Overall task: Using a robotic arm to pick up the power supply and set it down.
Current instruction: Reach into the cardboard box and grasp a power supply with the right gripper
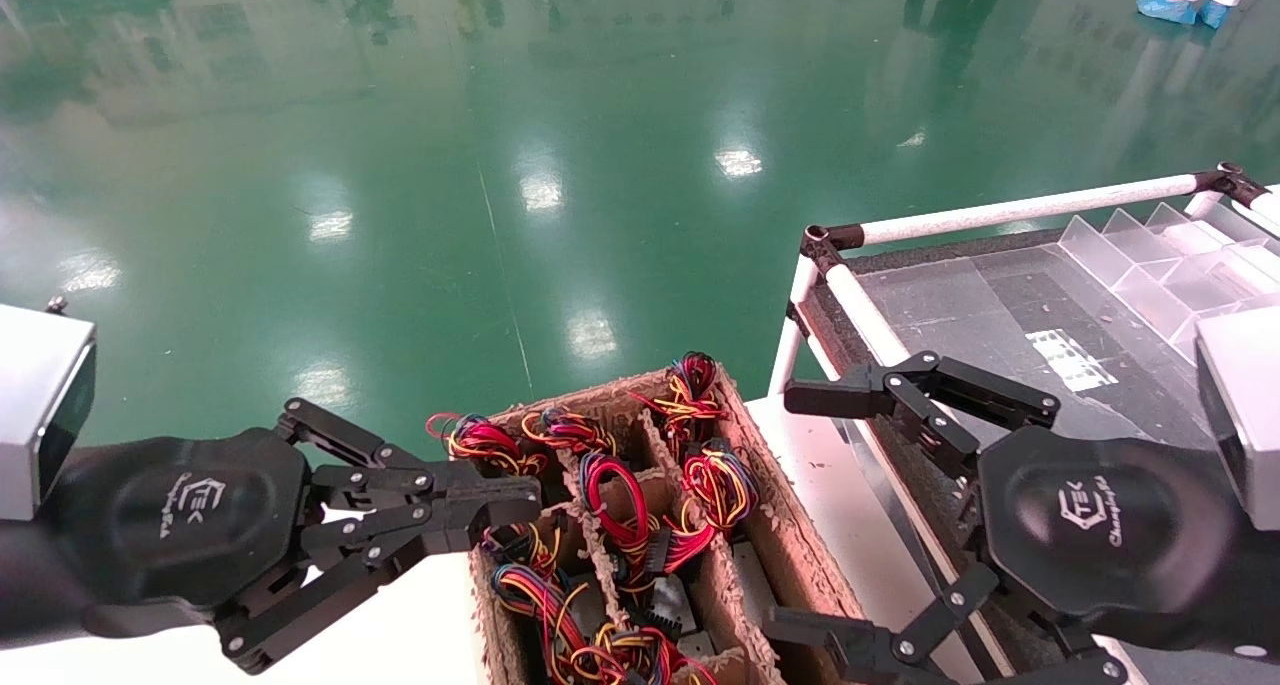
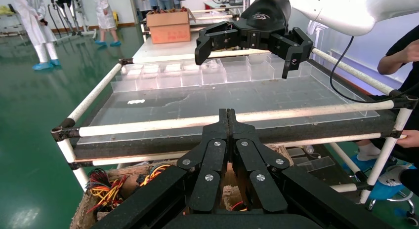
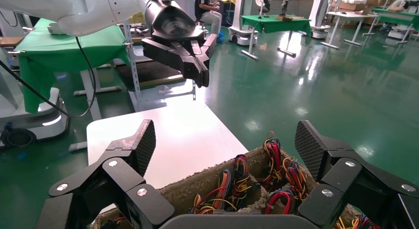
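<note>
A cardboard box [image 1: 790, 555] sits on a white table beside a white-railed cart [image 1: 1000, 210] on green floor [image 1: 500, 165].

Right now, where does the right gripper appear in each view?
Head view: right gripper, fingers wide open, beside the cardboard box.
Left wrist view: far off, above the cart's clear tray.
Right wrist view: its own, in the foreground, over the box.
Shared landmark: the cardboard box of coloured wire bundles.
</note>
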Tool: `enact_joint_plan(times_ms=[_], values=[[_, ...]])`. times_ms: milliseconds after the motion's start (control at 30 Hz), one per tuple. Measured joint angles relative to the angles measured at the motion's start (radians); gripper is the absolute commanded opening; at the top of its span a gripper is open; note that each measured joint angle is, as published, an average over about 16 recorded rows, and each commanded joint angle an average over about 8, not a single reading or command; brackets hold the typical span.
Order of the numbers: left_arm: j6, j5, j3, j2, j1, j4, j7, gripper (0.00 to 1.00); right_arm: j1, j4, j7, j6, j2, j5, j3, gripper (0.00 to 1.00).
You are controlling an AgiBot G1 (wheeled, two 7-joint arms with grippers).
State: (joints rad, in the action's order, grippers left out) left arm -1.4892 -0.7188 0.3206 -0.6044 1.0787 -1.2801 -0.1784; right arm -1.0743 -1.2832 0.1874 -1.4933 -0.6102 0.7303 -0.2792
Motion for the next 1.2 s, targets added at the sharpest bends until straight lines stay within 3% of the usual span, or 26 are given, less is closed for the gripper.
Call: enact_joint_plan(times_ms=[67, 100, 633, 1200], values=[[0.0, 0.0, 0.0, 0.0, 0.0, 0.0, 0.0, 0.98, 0.0, 0.0, 0.0, 0.0, 0.0, 0.0, 0.0, 1.0], [0.0, 0.0, 0.0, 0.0, 0.0, 0.0, 0.0, 1.0, 0.0, 0.0, 0.0, 0.0, 0.0, 0.0, 0.0, 1.0], [0.0, 0.0, 0.0, 0.0, 0.0, 0.001, 0.0, 1.0, -0.005, 0.018, 0.008, 0.032, -0.008, 0.046, -0.017, 1.0], [0.0, 0.001, 0.001, 0.0, 0.001, 0.001, 0.001, 1.0, -0.133, 0.119, 0.158, 0.134, -0.095, 0.361, -0.177, 1.0]])
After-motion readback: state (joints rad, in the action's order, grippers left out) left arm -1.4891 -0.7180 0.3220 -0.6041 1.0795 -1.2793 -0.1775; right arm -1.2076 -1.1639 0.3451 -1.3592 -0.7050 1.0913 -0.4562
